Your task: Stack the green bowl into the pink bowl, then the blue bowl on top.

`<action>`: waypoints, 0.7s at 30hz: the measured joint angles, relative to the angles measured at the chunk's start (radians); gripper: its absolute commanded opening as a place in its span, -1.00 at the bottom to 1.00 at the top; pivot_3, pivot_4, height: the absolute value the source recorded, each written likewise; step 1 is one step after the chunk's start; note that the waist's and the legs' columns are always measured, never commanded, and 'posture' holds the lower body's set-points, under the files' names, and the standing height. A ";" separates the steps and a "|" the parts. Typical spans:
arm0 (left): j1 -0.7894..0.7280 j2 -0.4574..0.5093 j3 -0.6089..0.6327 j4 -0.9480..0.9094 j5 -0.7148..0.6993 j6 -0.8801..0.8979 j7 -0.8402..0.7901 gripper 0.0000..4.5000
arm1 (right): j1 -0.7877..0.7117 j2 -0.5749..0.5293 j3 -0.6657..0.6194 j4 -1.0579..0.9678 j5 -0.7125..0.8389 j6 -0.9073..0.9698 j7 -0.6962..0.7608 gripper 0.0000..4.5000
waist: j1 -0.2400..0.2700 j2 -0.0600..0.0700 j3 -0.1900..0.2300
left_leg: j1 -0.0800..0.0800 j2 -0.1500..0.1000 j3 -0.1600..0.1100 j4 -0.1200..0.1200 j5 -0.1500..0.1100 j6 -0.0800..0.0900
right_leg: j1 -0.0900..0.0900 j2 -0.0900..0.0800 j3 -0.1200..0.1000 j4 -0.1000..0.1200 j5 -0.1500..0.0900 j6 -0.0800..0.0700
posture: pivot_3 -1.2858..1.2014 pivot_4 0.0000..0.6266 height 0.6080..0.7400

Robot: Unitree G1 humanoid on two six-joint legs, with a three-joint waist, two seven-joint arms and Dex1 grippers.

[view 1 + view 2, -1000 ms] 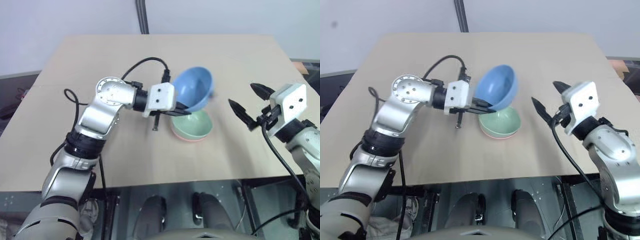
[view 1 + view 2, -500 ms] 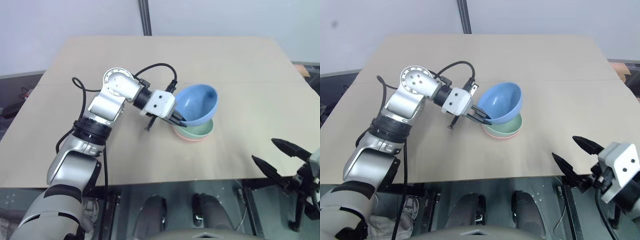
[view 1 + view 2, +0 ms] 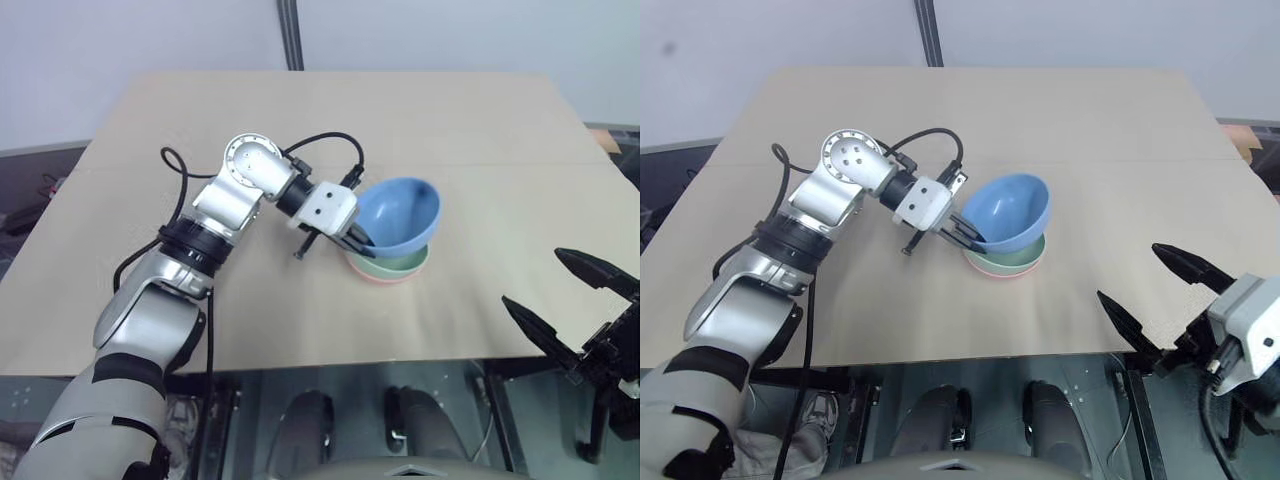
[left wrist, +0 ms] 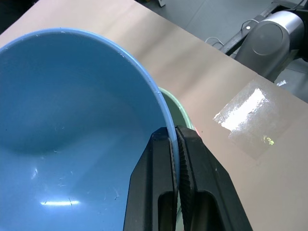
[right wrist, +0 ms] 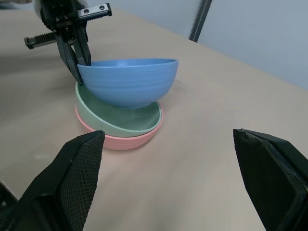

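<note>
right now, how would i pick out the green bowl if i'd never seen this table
Find the tan table and the stack of three bowls near its middle. The green bowl is the middle one, nested in the pink bowl, with the blue bowl above it, pinched at the rim by the left gripper. It is pale mint, not sky blue or salmon.

- table (image 3: 200, 120): flat tan top, matte, a faint seam line running across it about midway back
- pink bowl (image 5: 126, 140): sits directly on the table, right of centre, upright
- green bowl (image 5: 115, 120): nested inside the pink bowl, so it rests on that bowl, not on the tabletop
- clear tape patch (image 4: 250, 118): glossy, stuck flat on the tabletop near the bowls
- front table edge runs just ahead of the pink bowl stack, well apart from it
</note>
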 measured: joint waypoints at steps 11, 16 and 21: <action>0.019 0.031 0.171 -0.144 -0.099 0.302 0.057 0.13 | -0.117 -0.072 0.084 0.073 -0.044 0.014 0.031 1.00 | -0.002 0.000 0.000 | 0.000 0.000 0.000 0.000 0.000 0.000 | 0.000 0.001 0.002 0.000 0.000 0.000 | 0.03 -0.52 1.00; 0.147 0.081 0.362 -0.264 -0.192 0.528 0.210 0.13 | -0.198 -0.111 0.143 0.169 -0.083 0.021 0.064 1.00 | -0.012 0.000 0.000 | 0.001 0.001 0.001 0.000 0.000 0.000 | 0.000 0.001 0.002 0.001 0.000 0.000 | 0.03 -0.52 1.00; 0.412 0.120 0.588 -0.438 -0.252 0.694 0.452 0.13 | -0.343 -0.153 0.273 0.287 -0.150 0.037 0.081 1.00 | -0.024 0.000 0.000 | 0.002 0.002 0.000 0.000 0.000 0.000 | 0.000 0.001 0.003 0.001 0.002 0.003 | 0.03 -0.52 1.00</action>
